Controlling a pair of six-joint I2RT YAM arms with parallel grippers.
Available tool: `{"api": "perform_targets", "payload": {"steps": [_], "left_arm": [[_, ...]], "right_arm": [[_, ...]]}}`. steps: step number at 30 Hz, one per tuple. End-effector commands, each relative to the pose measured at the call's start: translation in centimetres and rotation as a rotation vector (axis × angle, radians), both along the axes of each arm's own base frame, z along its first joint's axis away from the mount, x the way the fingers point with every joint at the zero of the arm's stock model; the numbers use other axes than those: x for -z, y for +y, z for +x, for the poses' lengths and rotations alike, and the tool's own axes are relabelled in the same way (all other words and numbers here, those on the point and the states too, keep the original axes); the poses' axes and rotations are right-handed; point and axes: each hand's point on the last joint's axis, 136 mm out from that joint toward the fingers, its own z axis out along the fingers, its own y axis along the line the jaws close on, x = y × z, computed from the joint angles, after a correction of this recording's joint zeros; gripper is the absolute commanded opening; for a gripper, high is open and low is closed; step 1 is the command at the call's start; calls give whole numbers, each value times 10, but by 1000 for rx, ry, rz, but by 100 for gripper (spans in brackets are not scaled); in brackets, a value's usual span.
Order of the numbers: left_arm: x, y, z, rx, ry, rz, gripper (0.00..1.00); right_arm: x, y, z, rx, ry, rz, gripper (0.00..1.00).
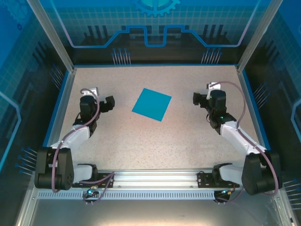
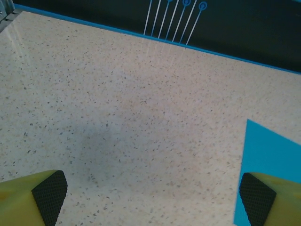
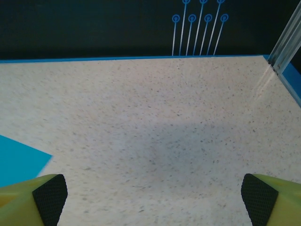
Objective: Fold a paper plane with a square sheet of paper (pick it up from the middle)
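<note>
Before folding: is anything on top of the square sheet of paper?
Nothing lies on the square sheet of paper; it rests flat on the speckled table. Its underside is hidden.

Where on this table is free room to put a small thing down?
The widest bare patch of the table lies between the square sheet of paper and the near rail. A narrower strip runs behind the sheet, to the far blue edge. Tighter: either side, where the left hand and right hand stand open.

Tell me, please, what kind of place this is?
Likely a robot work cell: speckled table, blue printed panels around it, left arm and right arm mounted on a metal rail.
</note>
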Motion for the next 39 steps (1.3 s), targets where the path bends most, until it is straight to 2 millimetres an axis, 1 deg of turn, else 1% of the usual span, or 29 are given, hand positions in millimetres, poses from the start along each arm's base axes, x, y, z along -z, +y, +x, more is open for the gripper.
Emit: {"api": "perform_targets", "payload": {"steps": [1, 3, 4, 5, 7, 8, 10, 11, 13, 15, 18, 20, 21, 23, 25, 28, 31, 35, 39], "left_arm": [[2, -8, -21, -48, 218, -139, 99], [-6, -7, -28, -86, 276, -178, 98], [-10, -8, -31, -93, 299, -190, 98], [-13, -8, -34, -103, 312, -204, 99], [-17, -8, -44, -130, 339, -236, 98], [-19, -9, -47, -139, 349, -250, 99], [-19, -14, -55, -131, 371, -284, 98], [-20, -17, -58, -116, 376, -299, 99], [-20, -22, -62, -91, 377, -316, 98], [-22, -25, -65, -68, 369, -317, 98], [-27, -26, -67, -55, 348, -305, 99], [-29, -26, -68, -50, 336, -305, 99], [-30, -26, -68, -48, 326, -305, 98], [-31, -26, -68, -48, 317, -304, 98], [-30, -26, -68, -45, 318, -304, 98], [-27, -26, -67, -46, 323, -305, 98], [-24, -26, -67, -45, 331, -305, 99], [-21, -26, -66, -47, 342, -302, 98], [-20, -26, -65, -46, 349, -299, 98]], "right_arm": [[43, 14, -43, 64, 294, 67, 99], [46, 34, -51, 43, 354, 85, 99], [55, 46, -56, 29, 392, 80, 99], [48, 59, -54, 11, 396, 85, 99], [54, 94, -58, -60, 437, 71, 99], [52, 112, -57, -105, 435, 57, 99], [57, 155, -59, -215, 435, 11, 99], [58, 172, -58, -247, 437, 2, 100], [67, 204, -58, -277, 468, -26, 99], [79, 230, -57, -290, 504, -82, 99], [92, 266, -56, -298, 519, -228, 99], [97, 283, -55, -299, 513, -308, 99], [104, 291, -55, -298, 525, -334, 99], [113, 297, -52, -282, 542, -352, 99], [118, 299, -48, -256, 549, -353, 99], [127, 292, -41, -187, 580, -330, 99], [137, 281, -32, -126, 629, -254, 99], [151, 280, -20, -107, 689, -142, 99], [166, 274, -5, -56, 742, -105, 99]]}}
